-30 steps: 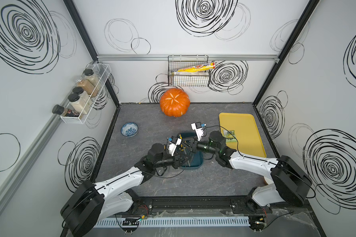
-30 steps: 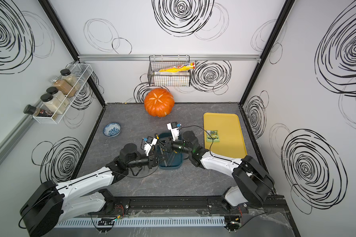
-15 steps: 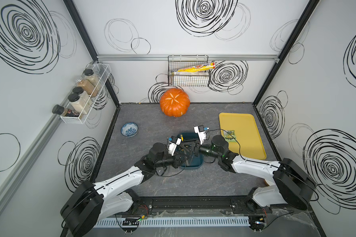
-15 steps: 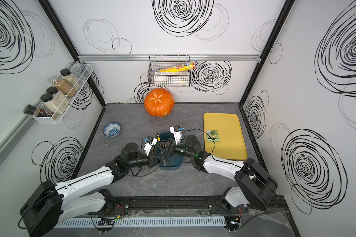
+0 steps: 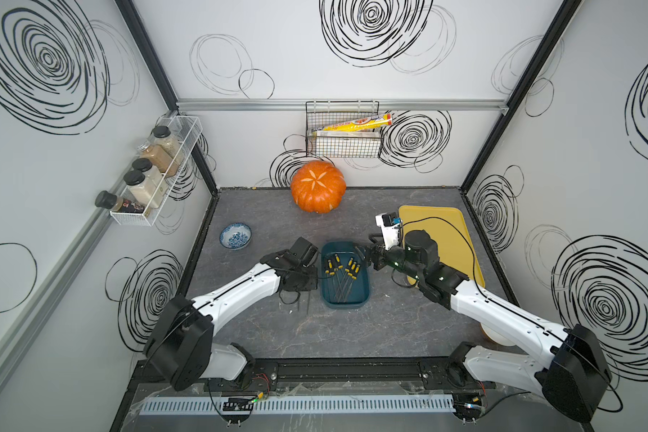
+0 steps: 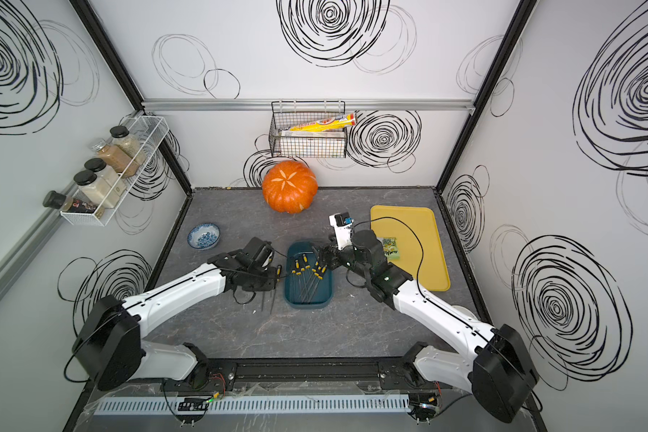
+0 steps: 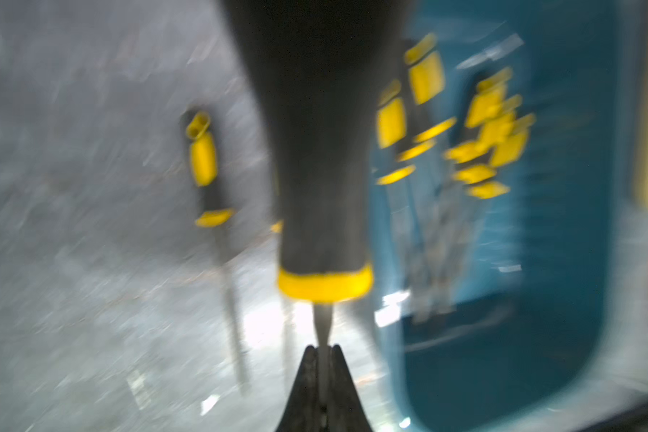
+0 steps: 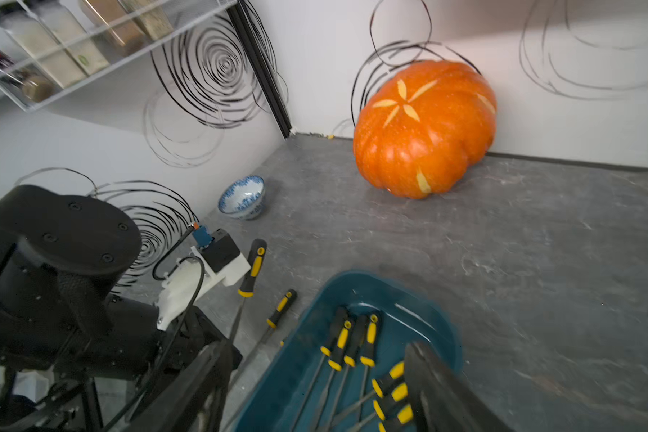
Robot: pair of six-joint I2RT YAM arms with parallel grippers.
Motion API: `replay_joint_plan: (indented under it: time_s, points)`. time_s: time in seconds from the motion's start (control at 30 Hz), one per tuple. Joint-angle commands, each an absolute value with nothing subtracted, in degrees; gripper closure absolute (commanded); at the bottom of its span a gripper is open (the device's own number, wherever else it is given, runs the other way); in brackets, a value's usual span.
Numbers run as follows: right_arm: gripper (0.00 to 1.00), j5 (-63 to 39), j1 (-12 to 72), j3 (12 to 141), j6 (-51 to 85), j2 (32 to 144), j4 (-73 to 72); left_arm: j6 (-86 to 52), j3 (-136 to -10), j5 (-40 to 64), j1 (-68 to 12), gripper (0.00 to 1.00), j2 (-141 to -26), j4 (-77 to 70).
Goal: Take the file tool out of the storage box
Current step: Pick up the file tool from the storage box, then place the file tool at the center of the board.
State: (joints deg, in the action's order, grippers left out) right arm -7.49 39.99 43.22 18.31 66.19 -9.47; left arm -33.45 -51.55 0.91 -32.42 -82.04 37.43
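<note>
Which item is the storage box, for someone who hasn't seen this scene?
On the gray tabletop, look in front of the orange pumpkin, near the middle. The storage box is the dark teal low-walled tub holding yellow-handled files, unlike the flat yellow tray nearby.

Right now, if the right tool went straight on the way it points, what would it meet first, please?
The right tool, open, would probably pass over the storage box and meet the gray tabletop beyond it first; depth is unclear.

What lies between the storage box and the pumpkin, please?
Only bare grey tabletop separates the storage box from the pumpkin, as the right wrist view and both top views show.
</note>
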Motion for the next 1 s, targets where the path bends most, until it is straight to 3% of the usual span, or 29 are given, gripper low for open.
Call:
replay_joint_plan:
  time_s: [0.0, 0.97]
  points:
    - [0.23, -9.2, 40.1, 42.9, 14.7, 66.6, -5.9, -31.2, -54.3, -1.8, -31.1, 1.0, -84.0, 50.1]
    - [0.23, -8.6, 40.1, 39.4, 14.2, 61.7, -6.6, -27.4, -66.3, 6.0, -21.6, 1.0, -103.7, 63.1]
